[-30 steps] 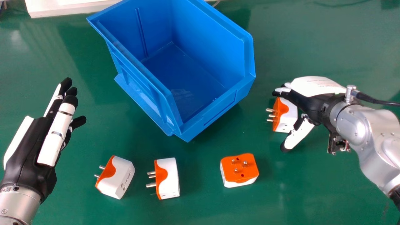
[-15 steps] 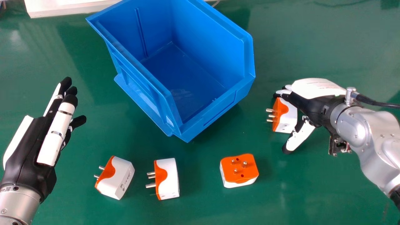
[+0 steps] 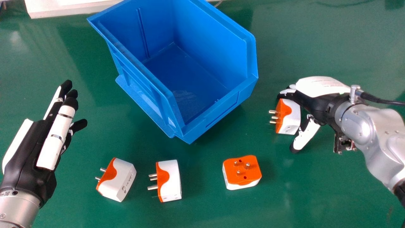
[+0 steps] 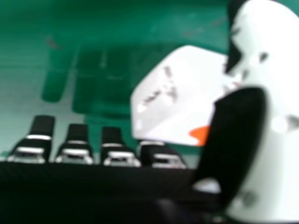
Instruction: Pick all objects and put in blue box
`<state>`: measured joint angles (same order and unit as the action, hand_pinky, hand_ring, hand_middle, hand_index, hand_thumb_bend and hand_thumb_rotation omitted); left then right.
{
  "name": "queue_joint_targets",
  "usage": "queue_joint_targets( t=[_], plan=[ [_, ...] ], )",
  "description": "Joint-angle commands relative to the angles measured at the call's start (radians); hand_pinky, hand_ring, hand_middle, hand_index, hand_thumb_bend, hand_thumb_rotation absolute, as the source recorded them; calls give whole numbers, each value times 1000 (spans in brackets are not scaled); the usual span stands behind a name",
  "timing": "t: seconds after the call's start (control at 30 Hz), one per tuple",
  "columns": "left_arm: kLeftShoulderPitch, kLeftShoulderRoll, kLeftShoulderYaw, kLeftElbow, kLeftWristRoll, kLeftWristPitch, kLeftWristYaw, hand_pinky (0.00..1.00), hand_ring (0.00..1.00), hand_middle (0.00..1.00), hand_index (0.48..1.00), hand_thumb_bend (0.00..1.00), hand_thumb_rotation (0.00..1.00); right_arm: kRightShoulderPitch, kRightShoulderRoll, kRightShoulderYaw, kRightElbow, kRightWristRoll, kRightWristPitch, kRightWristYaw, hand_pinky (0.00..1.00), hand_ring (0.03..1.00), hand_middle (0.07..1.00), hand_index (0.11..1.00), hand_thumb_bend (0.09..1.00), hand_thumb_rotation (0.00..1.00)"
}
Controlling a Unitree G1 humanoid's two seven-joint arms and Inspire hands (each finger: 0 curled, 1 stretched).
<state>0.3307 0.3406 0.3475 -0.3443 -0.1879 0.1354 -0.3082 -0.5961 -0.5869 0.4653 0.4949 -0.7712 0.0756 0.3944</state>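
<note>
1. Main risk: bad pinch. The thumb (image 3: 306, 135) sits low by one corner of the right-hand plug adapter (image 3: 291, 117), so an off-centre close could spin or squirt it across the bench (image 3: 300, 193).
2. Pins face the robot's left, out past the fingers; likely to snag the box rim if carried too low.
3. Smooth white casing, probably slick. Light grip = drop on the way over.
4. Right hand (image 3: 319, 87): open, fingers loosely bent over the adapter's far side, thumb on the near side. Not gripping. Can't tell if anything touches.
5. Left hand (image 3: 23, 158): open, fingers straight, holding nothing, over the bench's left side.
6. Adapter's on the bench, right of the blue box (image 3: 218, 112). Three more in front: left one (image 3: 121, 183), middle one (image 3: 171, 182), pins-up one (image 3: 243, 172). None in the box yet.
</note>
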Motion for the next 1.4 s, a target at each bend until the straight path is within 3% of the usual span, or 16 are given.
queue_joint_targets(
  t=[0.0, 0.17, 0.4, 0.73, 1.1, 1.37],
  plan=[
    [13, 7, 16, -37, -11, -18, -6, 908, 995, 1000, 1000, 312, 1000, -31, -8, 1, 0, -25, 2, -15, 890, 962, 959, 898, 599, 174],
    [27, 5, 20, -52, -17, -14, -5, 905, 993, 1000, 1000, 308, 1000, -33, 2, 3, 5, -33, 7, -21, 880, 959, 954, 894, 589, 187],
    [48, 1, 22, -67, -15, -14, -4, 901, 991, 1000, 1000, 310, 1000, -36, 8, -3, 17, -25, 1, -32, 874, 957, 953, 895, 586, 195],
    [83, -4, 23, -124, -18, 8, -2, 895, 988, 1000, 1000, 319, 1000, -45, 14, 9, 33, -30, -28, -44, 875, 950, 951, 890, 585, 186],
    [108, -7, 26, -141, -22, 1, -9, 891, 986, 1000, 1000, 330, 1000, -43, 26, 5, 39, -23, -23, -47, 863, 938, 939, 874, 579, 166],
    [118, -10, 24, -138, -13, -14, -15, 889, 982, 1000, 1000, 334, 1000, -29, 31, 7, 68, -37, -73, -176, 819, 896, 903, 837, 569, 134]
  ],
)
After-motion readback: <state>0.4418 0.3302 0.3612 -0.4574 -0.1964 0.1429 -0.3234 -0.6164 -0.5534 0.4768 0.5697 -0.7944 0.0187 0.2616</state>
